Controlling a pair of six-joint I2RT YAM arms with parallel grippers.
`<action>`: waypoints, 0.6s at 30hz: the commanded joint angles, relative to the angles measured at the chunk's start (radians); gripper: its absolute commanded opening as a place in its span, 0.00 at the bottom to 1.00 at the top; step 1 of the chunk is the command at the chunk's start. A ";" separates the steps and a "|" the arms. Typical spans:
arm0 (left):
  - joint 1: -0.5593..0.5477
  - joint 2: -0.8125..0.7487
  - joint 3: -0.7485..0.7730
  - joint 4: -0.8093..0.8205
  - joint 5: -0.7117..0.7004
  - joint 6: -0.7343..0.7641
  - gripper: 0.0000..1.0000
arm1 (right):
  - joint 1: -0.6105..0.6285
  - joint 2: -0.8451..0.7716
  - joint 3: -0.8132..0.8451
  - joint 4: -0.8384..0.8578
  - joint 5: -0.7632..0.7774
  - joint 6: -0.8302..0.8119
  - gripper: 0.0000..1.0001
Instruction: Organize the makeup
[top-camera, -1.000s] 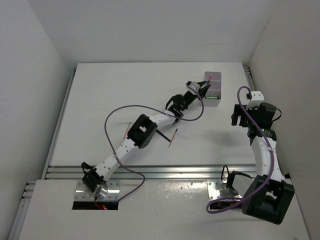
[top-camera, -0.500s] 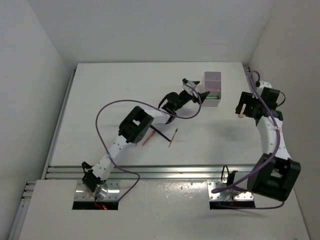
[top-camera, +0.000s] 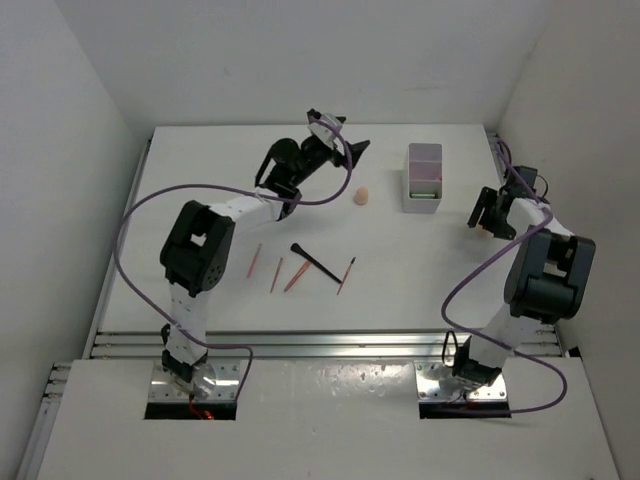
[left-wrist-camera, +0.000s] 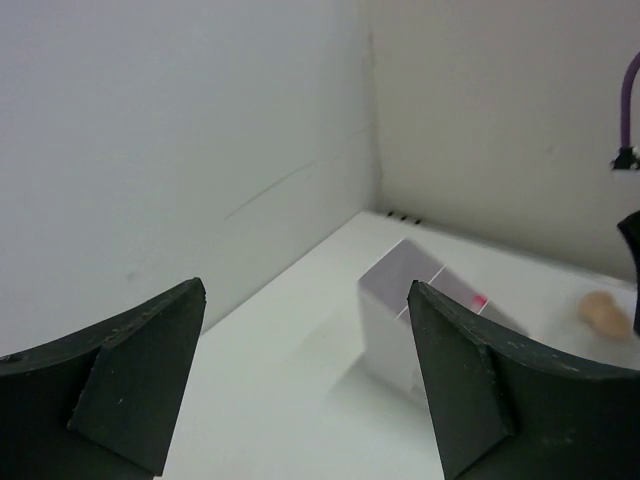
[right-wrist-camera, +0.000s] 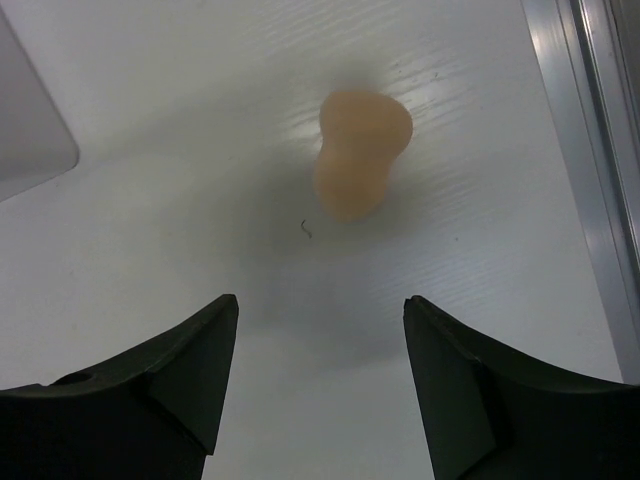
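The right arm (top-camera: 530, 270) holds its jaws spread above a beige sponge (right-wrist-camera: 360, 150), apparently aiming to pinch it; the left arm (top-camera: 200, 240) keeps its jaws spread and empty, clear of the box (left-wrist-camera: 400, 330).

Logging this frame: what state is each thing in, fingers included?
Left fingers: open, empty.
Right fingers: open, empty, pointed at a sponge.
Sponge by right fingers: lying on the table, untouched.
Compartment box: upright, open-topped, green and pink items inside.
Second sponge: lying loose left of the box.
Pink pencils: lying loose on the table.
Black brush: lying loose among the pencils.
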 joint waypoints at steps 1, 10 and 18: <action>0.052 -0.138 -0.122 -0.154 0.044 0.133 0.88 | 0.007 0.057 0.071 0.067 0.070 0.055 0.66; 0.155 -0.334 -0.248 -0.386 0.061 0.195 0.91 | 0.013 0.240 0.186 0.052 0.222 0.003 0.59; 0.223 -0.380 -0.271 -0.453 0.062 0.207 0.92 | 0.013 0.298 0.207 0.176 0.107 0.008 0.32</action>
